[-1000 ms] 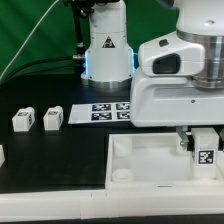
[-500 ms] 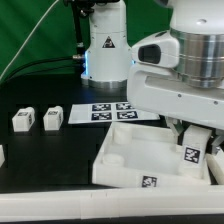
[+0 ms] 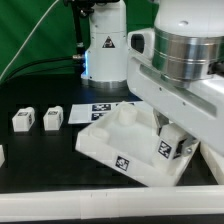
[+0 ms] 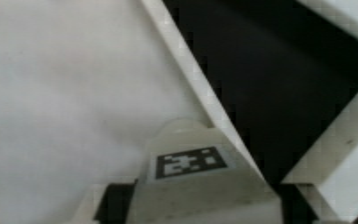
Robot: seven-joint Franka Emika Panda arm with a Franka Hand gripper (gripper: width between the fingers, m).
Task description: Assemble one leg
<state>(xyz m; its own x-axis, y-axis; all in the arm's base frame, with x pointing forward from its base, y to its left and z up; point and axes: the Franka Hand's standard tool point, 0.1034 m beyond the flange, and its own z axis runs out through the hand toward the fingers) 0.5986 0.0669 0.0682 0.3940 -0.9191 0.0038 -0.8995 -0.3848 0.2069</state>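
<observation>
My gripper [image 3: 172,140] is shut on a leg [image 3: 168,148], a small white post with a square tag, at the exterior view's right. The leg stands inside a corner of the large white tray-like part [image 3: 100,142], which lies turned at an angle on the black table. In the wrist view the leg [image 4: 197,160] shows its tag between the two dark fingers of the gripper [image 4: 208,205], with the tray's floor [image 4: 60,100] behind it. Whether the leg's lower end is seated in the tray is hidden.
Two more legs [image 3: 22,120] [image 3: 53,118] lie on the table at the exterior view's left, and another shows at the left edge [image 3: 2,155]. The marker board [image 3: 108,110] lies behind the tray. The arm's base [image 3: 105,50] stands at the back.
The tray has swung round on the table from square-on to strongly angled, its left end moving away. My gripper and the held leg have shifted left and turned with it.
</observation>
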